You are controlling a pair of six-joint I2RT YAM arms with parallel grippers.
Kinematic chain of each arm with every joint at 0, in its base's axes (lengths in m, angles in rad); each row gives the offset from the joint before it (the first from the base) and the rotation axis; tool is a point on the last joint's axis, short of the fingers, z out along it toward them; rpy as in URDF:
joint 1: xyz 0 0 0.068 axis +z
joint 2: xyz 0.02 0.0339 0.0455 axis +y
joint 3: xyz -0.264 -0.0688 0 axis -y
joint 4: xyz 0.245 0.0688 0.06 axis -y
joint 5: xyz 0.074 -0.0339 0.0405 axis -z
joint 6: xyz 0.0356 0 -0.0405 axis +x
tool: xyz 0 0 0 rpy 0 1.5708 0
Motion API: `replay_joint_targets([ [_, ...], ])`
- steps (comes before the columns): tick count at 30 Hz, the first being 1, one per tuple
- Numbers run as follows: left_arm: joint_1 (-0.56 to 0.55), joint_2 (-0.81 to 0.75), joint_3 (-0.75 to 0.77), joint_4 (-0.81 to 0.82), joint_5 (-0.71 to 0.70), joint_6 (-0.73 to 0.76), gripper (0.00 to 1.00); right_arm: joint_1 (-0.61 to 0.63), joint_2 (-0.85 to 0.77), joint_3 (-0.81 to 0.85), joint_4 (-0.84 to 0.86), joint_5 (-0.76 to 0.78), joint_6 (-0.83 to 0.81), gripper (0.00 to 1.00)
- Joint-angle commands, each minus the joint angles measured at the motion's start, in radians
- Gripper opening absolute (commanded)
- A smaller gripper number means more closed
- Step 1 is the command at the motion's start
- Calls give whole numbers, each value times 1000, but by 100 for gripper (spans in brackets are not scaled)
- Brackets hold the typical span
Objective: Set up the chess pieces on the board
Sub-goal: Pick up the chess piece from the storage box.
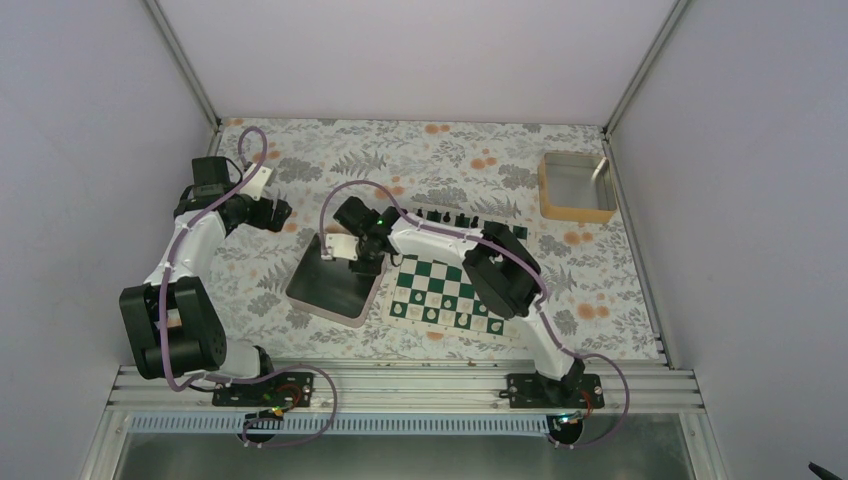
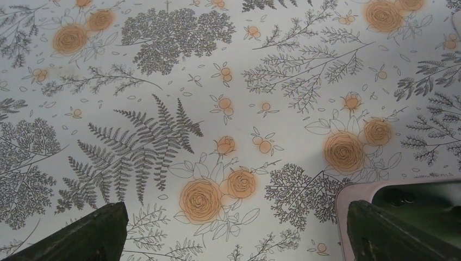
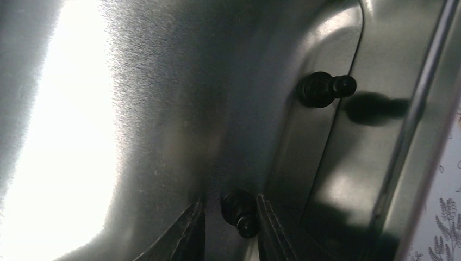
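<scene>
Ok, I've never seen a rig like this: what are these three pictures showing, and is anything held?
Two robot arms stand side by side. The wide picture looks down from above and behind them; the other two come from a camera on each wrist. On the floral tablecloth lie a green-and-white checkered chessboard, a square shiny metal tray beside it and a tan box at the far right. Small black chess pieces line the board's far side; pale ones stand on its near side. The left hand hangs open over the cloth, holding nothing. The right hand is down in the tray, its fingers either side of a tiny black piece lying there; whether they already pinch it I cannot tell.
</scene>
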Motion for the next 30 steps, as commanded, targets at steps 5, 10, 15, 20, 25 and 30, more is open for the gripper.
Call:
replay_joint_targets([
  [5, -3, -9, -1, 3, 12, 14, 100, -15, 28, 46, -10, -49, 17, 19],
  [10, -3, -7, 0, 3, 13, 14, 100, -14, -4, 50, -23, -67, 26, 13],
  [15, -3, -8, 1, 1, 11, 14, 100, -18, -70, 46, -49, -76, 37, 11],
  [20, -3, -10, 6, -2, 7, 12, 100, -50, -186, 18, -62, -98, 63, 10],
  [25, -3, -9, 14, -3, -3, 9, 100, -124, -319, -73, -57, -102, 68, 11],
  [30, -3, -5, 15, 2, -17, 8, 100, -268, -468, -243, -29, -103, 91, 11],
])
